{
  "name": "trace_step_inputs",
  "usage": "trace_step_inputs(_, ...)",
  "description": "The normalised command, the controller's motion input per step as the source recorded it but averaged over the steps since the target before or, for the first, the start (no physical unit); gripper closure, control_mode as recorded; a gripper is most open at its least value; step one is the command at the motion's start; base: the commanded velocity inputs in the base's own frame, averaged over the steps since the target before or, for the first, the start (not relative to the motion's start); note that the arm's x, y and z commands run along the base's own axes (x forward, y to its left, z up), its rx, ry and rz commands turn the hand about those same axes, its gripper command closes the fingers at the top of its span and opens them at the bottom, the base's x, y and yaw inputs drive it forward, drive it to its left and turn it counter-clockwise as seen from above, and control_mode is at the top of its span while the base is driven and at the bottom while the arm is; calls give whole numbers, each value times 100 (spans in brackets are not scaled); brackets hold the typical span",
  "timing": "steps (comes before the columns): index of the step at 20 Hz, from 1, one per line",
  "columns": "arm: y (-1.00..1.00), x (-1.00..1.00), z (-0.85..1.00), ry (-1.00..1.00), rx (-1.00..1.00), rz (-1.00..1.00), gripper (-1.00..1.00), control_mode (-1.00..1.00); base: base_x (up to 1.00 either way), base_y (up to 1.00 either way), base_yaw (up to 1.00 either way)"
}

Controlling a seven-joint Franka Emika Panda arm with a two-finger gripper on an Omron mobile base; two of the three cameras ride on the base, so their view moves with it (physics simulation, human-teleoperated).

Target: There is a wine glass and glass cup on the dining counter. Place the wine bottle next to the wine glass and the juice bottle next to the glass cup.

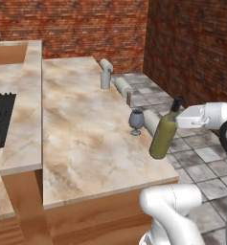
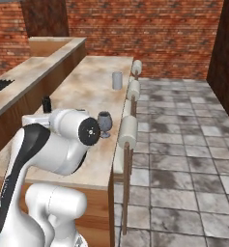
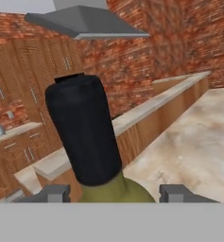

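One wine bottle [image 1: 164, 133], gripped at its neck by the gripper [image 1: 183, 116], hangs tilted past the dining counter's [image 1: 86, 143] edge near one wine glass [image 1: 136, 122], one glass cup [image 1: 105, 79] farther along.

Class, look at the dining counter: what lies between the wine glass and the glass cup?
Nothing: in the left base view, bare marbled counter top runs from the wine glass to the glass cup.

Even, flat rendered light throughout, no cast shadows or glare, with slightly soft, low-resolution textures.
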Motion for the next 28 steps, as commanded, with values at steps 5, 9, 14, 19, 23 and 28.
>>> trace_step_inputs(5, -26, 14, 0, -11, -2, 19, 100, -100, 0, 0, 0)
trace_step_inputs(9, -24, 17, -12, -2, -8, 18, 100, -100, 0, 0, 0)
trace_step_inputs(14, -18, 31, -18, 14, -11, 8, 100, -100, 0, 0, 0)
trace_step_inputs(19, -17, 28, -13, 15, -1, 6, 100, -100, 0, 0, 0)
trace_step_inputs(23, -9, 14, -23, -2, 0, 7, 100, -100, 0, 0, 0)
trace_step_inputs(28, -4, 14, -30, -17, -1, 1, 100, -100, 0, 0, 0)
